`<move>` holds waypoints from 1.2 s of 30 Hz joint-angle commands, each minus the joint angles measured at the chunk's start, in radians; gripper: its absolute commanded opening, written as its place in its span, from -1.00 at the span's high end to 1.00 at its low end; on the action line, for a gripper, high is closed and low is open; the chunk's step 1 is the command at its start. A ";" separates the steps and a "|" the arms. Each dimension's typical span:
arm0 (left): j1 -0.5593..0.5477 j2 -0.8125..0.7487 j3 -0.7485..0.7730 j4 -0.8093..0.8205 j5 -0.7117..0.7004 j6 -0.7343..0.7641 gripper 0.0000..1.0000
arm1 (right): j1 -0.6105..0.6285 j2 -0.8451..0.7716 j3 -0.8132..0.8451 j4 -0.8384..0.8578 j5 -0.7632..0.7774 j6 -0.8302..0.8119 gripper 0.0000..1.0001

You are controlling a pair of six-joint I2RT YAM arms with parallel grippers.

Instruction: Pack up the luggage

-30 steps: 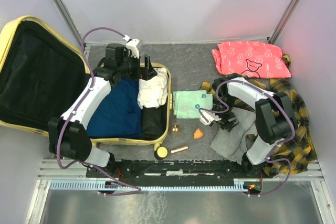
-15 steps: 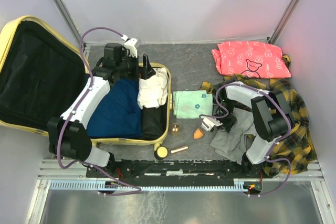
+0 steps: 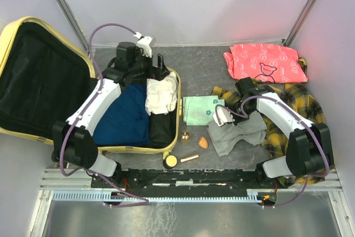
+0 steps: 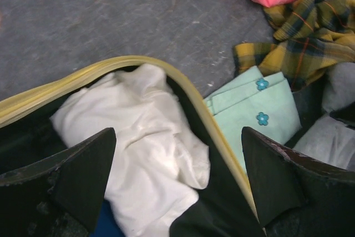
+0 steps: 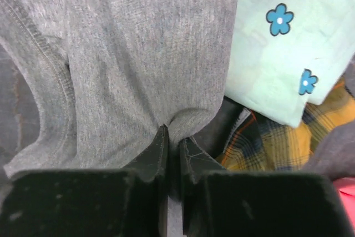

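The luggage (image 3: 178, 116), a pale yellow hard-shell case, lies open at the left with its black-lined lid (image 3: 33, 81) propped back. Inside are a navy garment (image 3: 125, 117), a white cloth (image 3: 161, 95) (image 4: 150, 137) and a black item (image 3: 162, 130). My left gripper (image 3: 158, 70) (image 4: 177, 181) hovers open over the case's far right corner, above the white cloth. My right gripper (image 3: 232, 116) (image 5: 173, 142) is shut on a fold of a grey garment (image 3: 238, 132) (image 5: 127, 54). The garment lies beside a mint cloth with blue flowers (image 3: 201, 109) (image 5: 277, 43).
A pink bear-print garment (image 3: 265, 62) lies at the back right. A yellow plaid shirt (image 3: 299, 115) spreads under and beside the right arm. An orange sponge (image 3: 203, 142), a small gold piece (image 3: 185, 135) and a gold tube (image 3: 189, 158) lie near the case's front right corner.
The right gripper closed on the grey garment and dragged it back toward the mint cloth, bunching it. The right elbow swung outward. The left gripper shifted slightly back and right.
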 commanded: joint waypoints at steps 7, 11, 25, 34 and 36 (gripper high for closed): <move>-0.277 0.187 0.141 0.096 0.069 -0.032 -0.99 | -0.115 -0.187 -0.037 0.117 -0.093 0.237 -0.50; -0.374 0.315 0.233 0.088 0.165 -0.033 -0.96 | -0.174 -0.312 -0.011 0.076 -0.129 0.336 -0.62; -0.605 0.644 0.427 0.047 0.299 0.035 -0.70 | -0.284 -0.628 -0.052 0.264 0.155 1.056 -0.85; -0.646 0.805 0.567 0.043 0.270 0.032 -0.63 | -0.288 -0.595 0.009 0.397 0.311 1.400 -0.89; -0.657 0.829 0.591 0.037 0.270 0.037 -0.57 | -0.289 -0.592 0.026 0.415 0.320 1.437 -0.89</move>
